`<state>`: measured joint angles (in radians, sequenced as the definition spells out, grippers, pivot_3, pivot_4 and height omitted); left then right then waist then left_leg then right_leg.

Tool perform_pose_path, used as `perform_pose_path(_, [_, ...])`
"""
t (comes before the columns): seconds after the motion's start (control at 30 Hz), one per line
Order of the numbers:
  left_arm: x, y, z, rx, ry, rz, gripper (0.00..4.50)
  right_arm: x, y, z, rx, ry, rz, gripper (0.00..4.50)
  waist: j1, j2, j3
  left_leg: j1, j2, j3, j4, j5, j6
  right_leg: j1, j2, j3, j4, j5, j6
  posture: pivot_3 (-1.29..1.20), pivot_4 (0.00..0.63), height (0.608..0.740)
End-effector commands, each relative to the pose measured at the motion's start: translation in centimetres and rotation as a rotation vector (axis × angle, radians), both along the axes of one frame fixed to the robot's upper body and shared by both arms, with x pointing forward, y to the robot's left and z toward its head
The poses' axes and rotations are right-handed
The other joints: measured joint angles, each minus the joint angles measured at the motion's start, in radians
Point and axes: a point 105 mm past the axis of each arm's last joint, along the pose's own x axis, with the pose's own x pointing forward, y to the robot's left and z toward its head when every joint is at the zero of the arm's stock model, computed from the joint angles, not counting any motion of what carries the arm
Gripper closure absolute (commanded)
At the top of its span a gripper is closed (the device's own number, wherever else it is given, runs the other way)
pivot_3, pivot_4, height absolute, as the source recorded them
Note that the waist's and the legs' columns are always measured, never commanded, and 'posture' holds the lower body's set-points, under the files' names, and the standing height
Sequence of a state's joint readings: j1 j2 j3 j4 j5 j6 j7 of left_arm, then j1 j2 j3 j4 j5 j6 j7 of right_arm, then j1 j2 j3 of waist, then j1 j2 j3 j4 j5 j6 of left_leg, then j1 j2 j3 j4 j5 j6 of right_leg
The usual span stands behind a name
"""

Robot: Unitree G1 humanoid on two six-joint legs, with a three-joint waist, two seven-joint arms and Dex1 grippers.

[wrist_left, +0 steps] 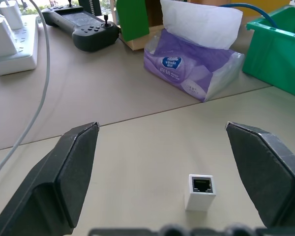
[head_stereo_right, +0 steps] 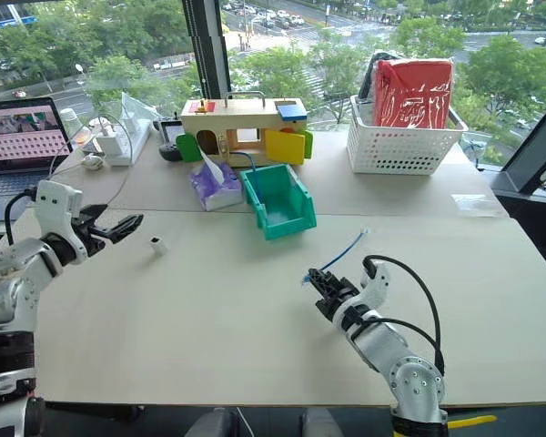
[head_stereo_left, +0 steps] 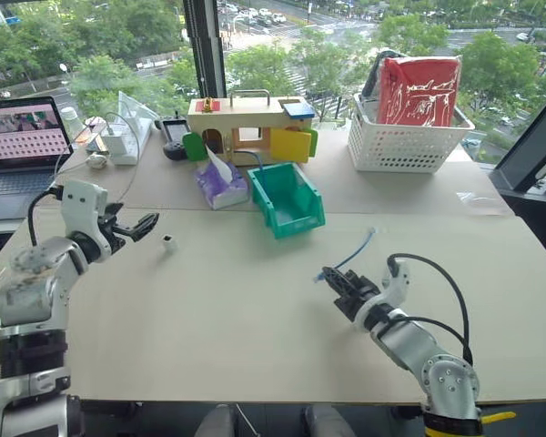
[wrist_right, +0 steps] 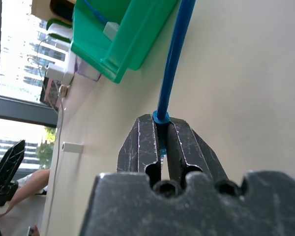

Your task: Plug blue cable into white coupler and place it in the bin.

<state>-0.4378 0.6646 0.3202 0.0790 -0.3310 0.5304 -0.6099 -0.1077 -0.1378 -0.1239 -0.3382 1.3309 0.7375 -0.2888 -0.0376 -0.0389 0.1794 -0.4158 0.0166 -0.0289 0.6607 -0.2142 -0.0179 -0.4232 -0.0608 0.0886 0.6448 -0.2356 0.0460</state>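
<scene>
The white coupler (head_stereo_left: 168,242) stands on the tan table at the left, its dark socket showing in the left wrist view (wrist_left: 200,191). My left gripper (head_stereo_left: 136,228) hangs open just left of it, and the coupler sits low between the spread fingers (wrist_left: 73,172) without touching them. Toward the right front, my right gripper (head_stereo_left: 335,275) is shut on one end of the blue cable (head_stereo_left: 355,253). The rest of the cable runs away over the table toward the back right, to the right of the green bin (head_stereo_left: 296,218). Between the pressed fingertips (wrist_right: 142,132) the cable (wrist_right: 173,59) is pinched.
A purple tissue pack (head_stereo_left: 220,182) lies left of the bin, and a wooden toy house (head_stereo_left: 250,127) stands behind it. A white basket (head_stereo_left: 405,146) is at the back right. A laptop (head_stereo_left: 18,137), power strip (head_stereo_left: 127,141) and black controller (wrist_left: 83,24) are at the back left.
</scene>
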Motion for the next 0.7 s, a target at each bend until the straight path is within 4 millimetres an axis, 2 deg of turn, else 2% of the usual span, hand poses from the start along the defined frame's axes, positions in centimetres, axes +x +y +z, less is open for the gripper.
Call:
perform_pose_path(0.03, [0.2,-2.1,-1.3,0.020,-0.009,-0.085,0.05,-0.1,-0.4,0.8,-0.024,-0.044,0.007,4.50,0.000,0.000,0.000,0.000,0.000,0.001,0.000,0.000,0.000,0.000,0.000,0.000,0.000,0.000,0.000,0.00,0.150,0.733])
perform_pose_path(0.2, [1.2,-2.0,-4.6,0.032,0.054,-0.082,0.05,-0.1,-0.5,1.0,-0.038,-0.058,-0.003,4.50,-0.011,0.000,0.000,0.001,0.001,0.000,0.000,0.000,0.000,0.000,0.002,0.000,0.001,0.000,-0.001,0.00,0.150,0.733])
perform_pose_path(0.47, [2.5,-1.7,-7.1,0.019,0.106,-0.086,0.05,-0.2,-1.4,1.3,-0.049,-0.075,-0.055,4.50,-0.007,-0.001,0.000,0.001,0.001,0.001,0.000,0.000,0.000,0.000,0.002,0.000,0.002,0.001,-0.001,0.00,0.150,0.733])
perform_pose_path(0.57, [2.7,-1.9,-7.8,0.008,0.121,-0.101,0.83,-0.3,-1.8,1.4,-0.054,-0.077,-0.072,4.50,-0.007,-0.001,0.000,0.001,0.001,0.001,0.000,0.000,0.000,0.000,0.001,0.000,0.001,0.001,-0.001,0.00,0.150,0.733])
perform_pose_path(0.7, [2.7,-3.4,-8.0,0.007,0.122,-0.171,2.38,-0.4,-2.3,1.6,-0.065,-0.084,-0.098,4.50,-0.006,-0.001,-0.001,0.001,0.001,0.000,0.000,0.000,0.000,0.000,0.001,0.000,0.001,0.001,-0.001,0.00,0.150,0.733])
